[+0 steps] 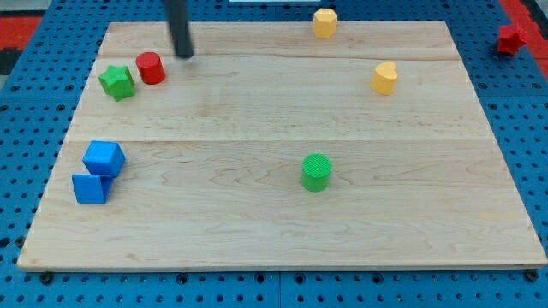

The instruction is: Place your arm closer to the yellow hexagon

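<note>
- Pale wooden board (282, 214) lies on a blue pegboard bench (34, 103), and every block but one sits on the wood
- Our arm carries no jaws at all, so there is nothing to release or clench; it ends in a dark rod, and my tip (185, 56) rests near the board's top-left part
- We see the tip just to the view's right of the red cylinder (151, 68), apart from it, with the green star-like block (116, 82) a little further left
- The yellow hexagon (324, 22) stands at the board's top edge, right of centre, well apart from the tip
- We judge the approach has barely begun: a good part of the top edge still lies between tip and target
- The next move, as we read it, calls for a slide toward the view's right and slightly up; that strip of wood looks free of blocks, so nothing should be pushed along the way
- We would stop short of the hexagon, since a nudge could tip it off the board's edge
- A second yellow block (385, 77), rounded in shape, sits below and right of the hexagon; we must not mistake it for the target
- Our count: two yellow, two blue, two green, two red, eight in all
- The blues are a blue cube (104, 157) touching a lower blue triangular block at the left edge
- The greens are the star-like one and a green cylinder (316, 171) near the middle
- The second red is a red block (512, 38) off the board at the view's top right, its shape unclear
</note>
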Motion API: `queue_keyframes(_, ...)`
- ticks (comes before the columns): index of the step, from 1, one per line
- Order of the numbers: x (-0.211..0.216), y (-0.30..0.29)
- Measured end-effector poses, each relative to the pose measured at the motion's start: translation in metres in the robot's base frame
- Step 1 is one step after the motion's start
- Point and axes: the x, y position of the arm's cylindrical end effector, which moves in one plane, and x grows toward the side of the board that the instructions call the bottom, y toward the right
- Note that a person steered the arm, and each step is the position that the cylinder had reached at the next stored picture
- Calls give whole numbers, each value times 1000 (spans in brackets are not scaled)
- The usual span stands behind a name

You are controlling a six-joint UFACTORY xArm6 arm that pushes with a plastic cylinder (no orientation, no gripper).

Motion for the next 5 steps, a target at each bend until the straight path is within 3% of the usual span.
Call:
queue_keyframes(1, 132, 77)
queue_keyframes(2, 1, 101)
queue_keyframes(3, -66, 67)
queue_keyframes(5, -137, 191)
